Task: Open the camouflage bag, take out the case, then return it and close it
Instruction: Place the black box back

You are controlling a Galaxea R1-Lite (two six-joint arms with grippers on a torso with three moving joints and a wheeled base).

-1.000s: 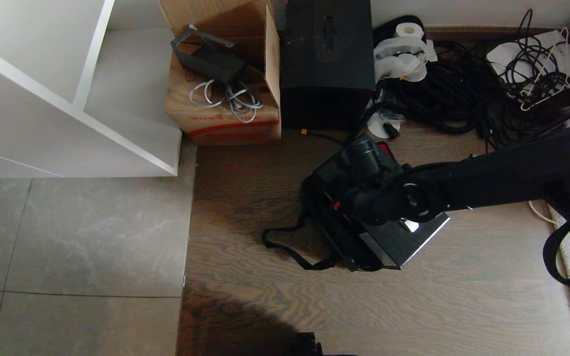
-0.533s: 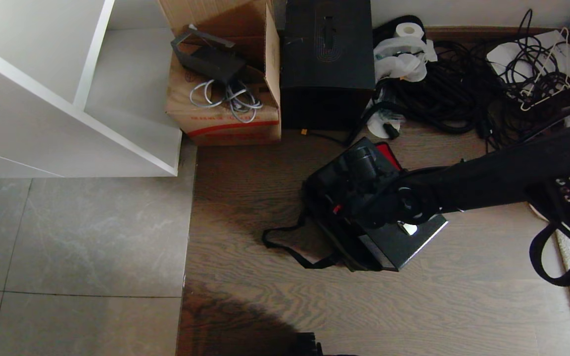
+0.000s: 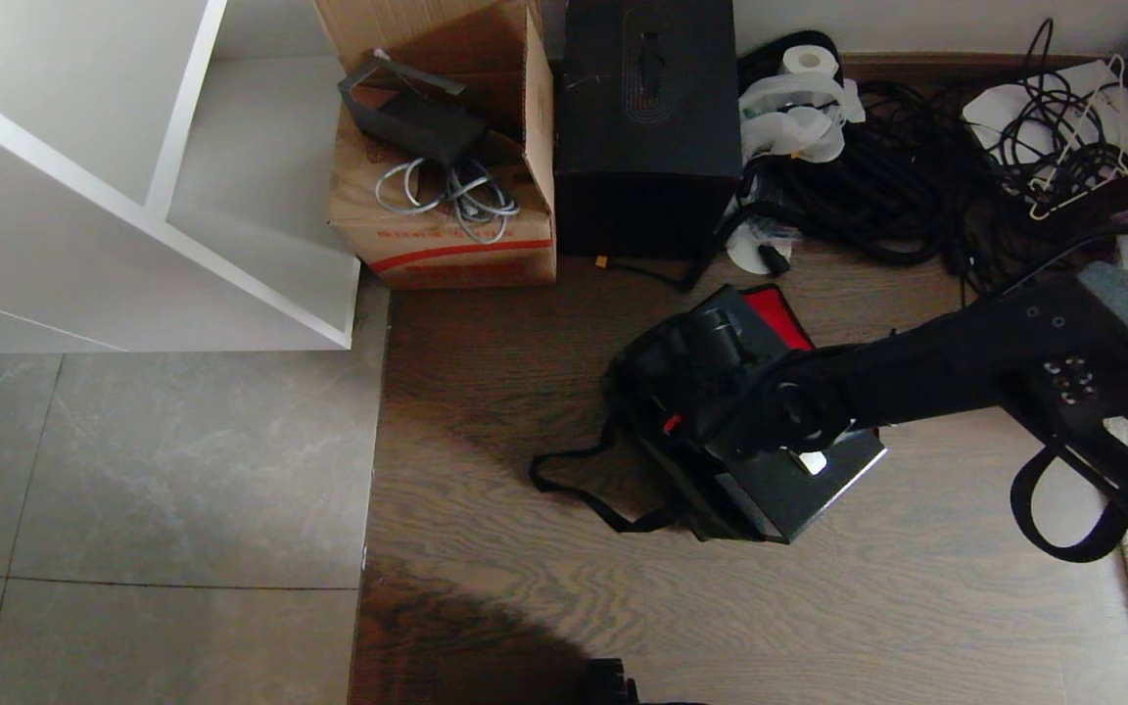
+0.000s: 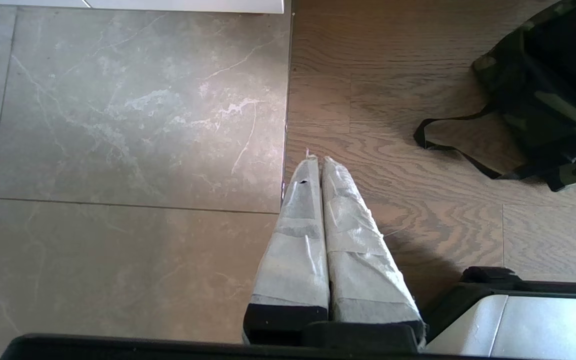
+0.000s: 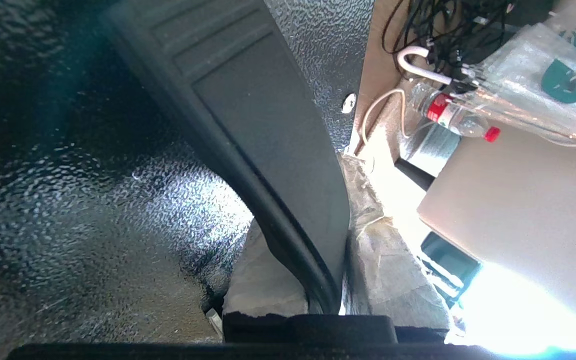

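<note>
One pincer (image 5: 325, 260), the right, grips the case (image 3: 789, 480) handle (image 5: 268, 150).

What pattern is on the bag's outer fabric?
Green-brown-black camouflage on the bag, clearest in the left wrist view.

A cardboard box (image 3: 446, 196) stands on the floor beside a white shelf unit (image 3: 84, 176), holding a dark tray (image 3: 412, 113) and a coil of grey cable (image 3: 451, 196). Just to its right stands a tall black box (image 3: 647, 127). Farther right lie a toilet roll (image 3: 807, 61), white plastic wrap (image 3: 799, 122), a heap of black cables (image 3: 916, 176) and a white hanger (image 3: 1078, 157). A clear bottle with a red cap (image 5: 460, 117) lies on its side.
</note>
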